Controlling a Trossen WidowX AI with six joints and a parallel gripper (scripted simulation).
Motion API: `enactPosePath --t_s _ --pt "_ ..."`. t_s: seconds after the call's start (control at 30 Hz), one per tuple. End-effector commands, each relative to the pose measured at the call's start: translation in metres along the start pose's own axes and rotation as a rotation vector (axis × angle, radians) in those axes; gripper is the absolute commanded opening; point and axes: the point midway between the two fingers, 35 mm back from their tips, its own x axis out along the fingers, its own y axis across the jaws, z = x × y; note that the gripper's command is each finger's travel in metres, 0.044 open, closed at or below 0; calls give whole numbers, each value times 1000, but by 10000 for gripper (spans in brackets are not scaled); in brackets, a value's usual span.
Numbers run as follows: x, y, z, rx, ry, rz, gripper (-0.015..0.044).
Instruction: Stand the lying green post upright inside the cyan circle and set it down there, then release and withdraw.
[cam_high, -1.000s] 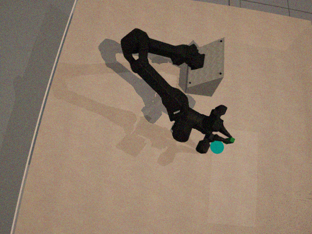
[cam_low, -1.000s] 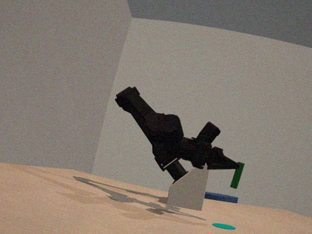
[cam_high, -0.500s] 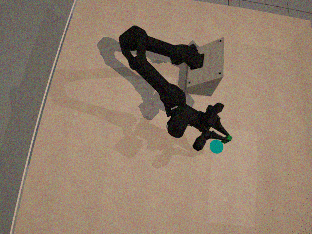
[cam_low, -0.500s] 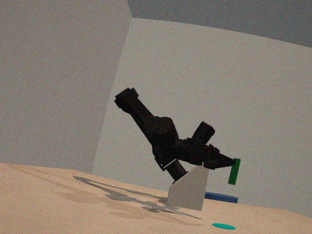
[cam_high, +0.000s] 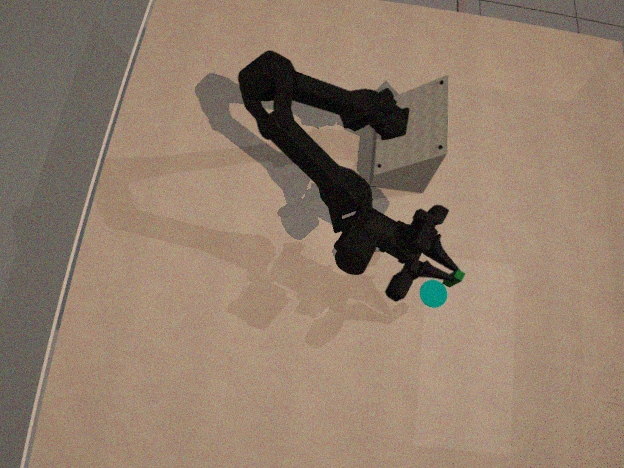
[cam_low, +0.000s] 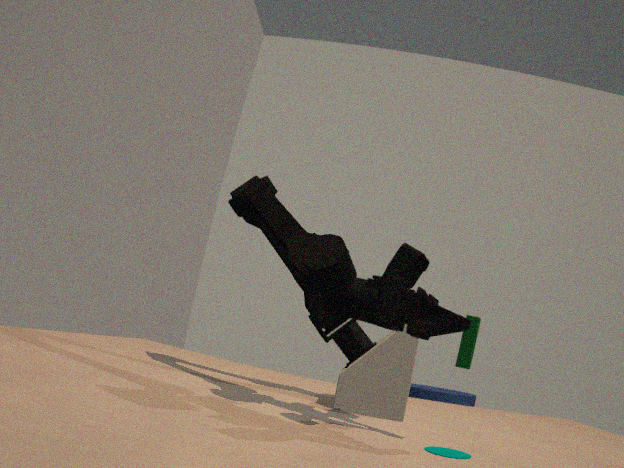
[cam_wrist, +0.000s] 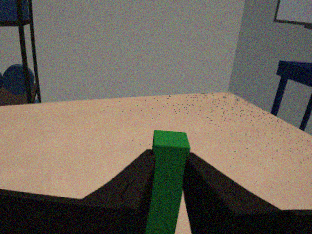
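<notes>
The green post (cam_high: 458, 276) (cam_low: 468, 343) (cam_wrist: 168, 185) is held in the air near its upper end. In the exterior view it is close to upright, its lower end leaning slightly left, well above the table. My gripper (cam_high: 455, 276) (cam_low: 468, 323) (cam_wrist: 168, 159) is shut on it, pointing outward and slightly down. The cyan circle (cam_high: 433, 293) (cam_low: 447, 452) lies flat on the table, below the post; in the top view it shows just left of and below the fingertips. It is not seen in the wrist view.
The grey wedge-shaped base block (cam_high: 413, 128) (cam_low: 375, 380) stands behind the gripper. A blue object (cam_low: 443, 394) shows behind it in the exterior view. The wrist view shows a blue piece of furniture (cam_wrist: 295, 72) beyond the table edge and a dark rack (cam_wrist: 24, 55) at left.
</notes>
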Motion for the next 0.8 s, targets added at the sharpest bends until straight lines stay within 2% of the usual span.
enactPosePath --t_s 0.0,0.77 --pt "0 0 -1 -5 -5 1 23" --pt "8 1 -88 -5 -2 3 23"
